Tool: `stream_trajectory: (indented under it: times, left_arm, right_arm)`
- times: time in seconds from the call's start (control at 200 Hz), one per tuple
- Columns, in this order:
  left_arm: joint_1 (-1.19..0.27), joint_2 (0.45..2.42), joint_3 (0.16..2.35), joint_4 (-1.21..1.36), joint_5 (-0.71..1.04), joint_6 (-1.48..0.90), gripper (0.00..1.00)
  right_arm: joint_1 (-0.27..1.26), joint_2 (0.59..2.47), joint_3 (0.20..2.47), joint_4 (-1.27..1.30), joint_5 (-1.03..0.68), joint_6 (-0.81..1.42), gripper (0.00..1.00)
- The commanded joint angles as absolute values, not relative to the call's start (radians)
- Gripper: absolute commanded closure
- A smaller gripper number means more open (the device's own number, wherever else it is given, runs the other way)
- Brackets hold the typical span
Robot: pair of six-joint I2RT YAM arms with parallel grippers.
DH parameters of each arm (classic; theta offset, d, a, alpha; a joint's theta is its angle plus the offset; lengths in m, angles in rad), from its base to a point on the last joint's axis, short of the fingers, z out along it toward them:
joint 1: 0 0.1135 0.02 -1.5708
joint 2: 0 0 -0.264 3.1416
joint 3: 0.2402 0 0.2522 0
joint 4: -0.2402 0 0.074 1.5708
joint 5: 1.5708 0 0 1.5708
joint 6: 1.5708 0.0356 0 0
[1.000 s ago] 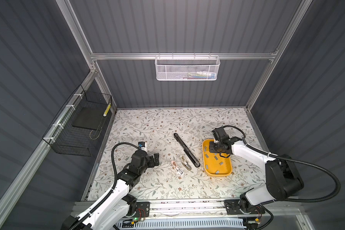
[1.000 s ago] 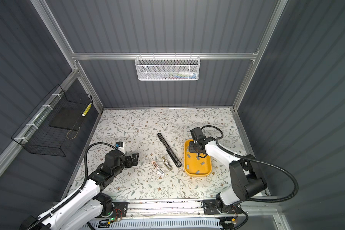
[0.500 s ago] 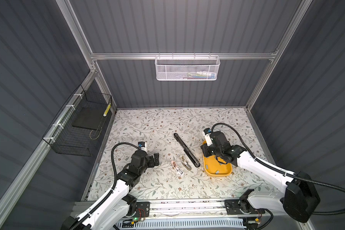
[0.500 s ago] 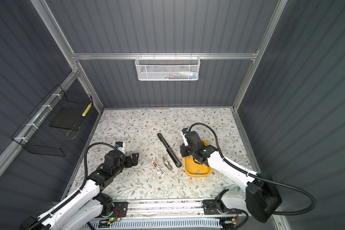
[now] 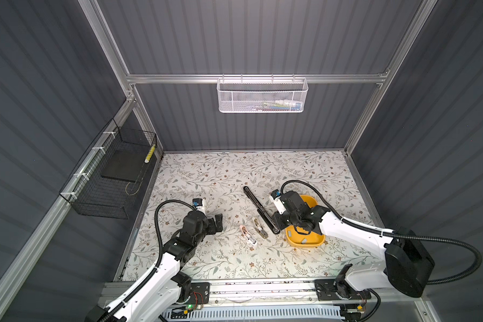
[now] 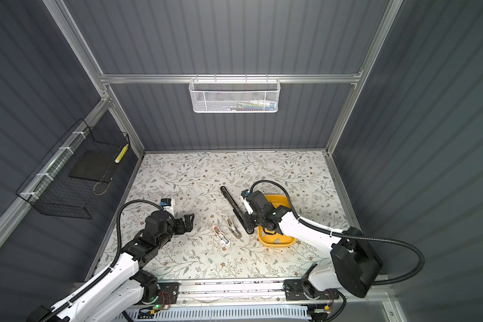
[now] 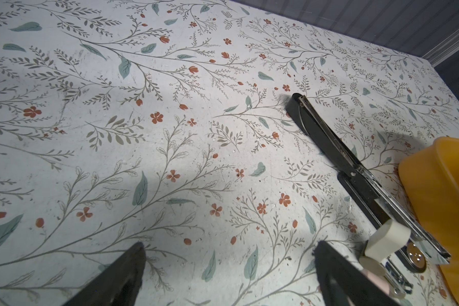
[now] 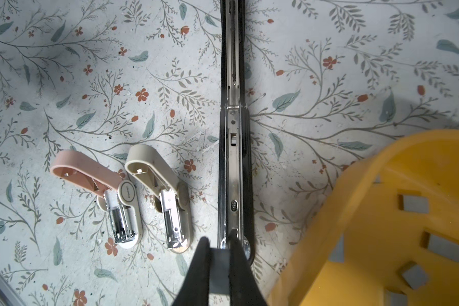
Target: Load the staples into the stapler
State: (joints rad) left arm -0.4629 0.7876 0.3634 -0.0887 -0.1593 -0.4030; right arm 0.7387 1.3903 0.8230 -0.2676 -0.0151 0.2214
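— What's held?
— A small flat grey metal staple strip, pinched in the right arm's closed jaws, just over the near end of the long black stapler, opened flat. Spare grey strips lie in the yellow plastic tray beside it.
— Alignment?
— Its silver channel runs straight away from those jaws. The arm reaches low across the tray; the left arm's jaws gape empty, well apart.

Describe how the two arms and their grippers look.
The left arm and right arm have white link shells and black joint housings. A black ribbed hose loops from each. Each wrist carries a small white camera block with a blue tag. The left gripper and right gripper have black tapering fingers.
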Motion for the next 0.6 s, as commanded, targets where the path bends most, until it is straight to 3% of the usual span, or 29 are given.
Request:
stream_trajectory:
  times: [0.0, 0.185, 0.595]
  left_arm:
    - [-0.463, 0.773, 0.339, -0.042, -0.031, -0.358, 0.01]
    - [-0.463, 0.754, 0.309, 0.038, 0.147, -0.309, 0.01]
    - [-0.463, 0.717, 0.291, 0.043, 0.14, -0.312, 0.0]
  right_arm:
    - [0.741, 1.417, 0.833, -0.298, 0.019, 0.213, 0.94]
    - [0.74, 1.453, 0.839, -0.29, 0.015, 0.218, 0.94]
    - [0.741, 1.492, 0.834, -0.275, 0.014, 0.229, 0.95]
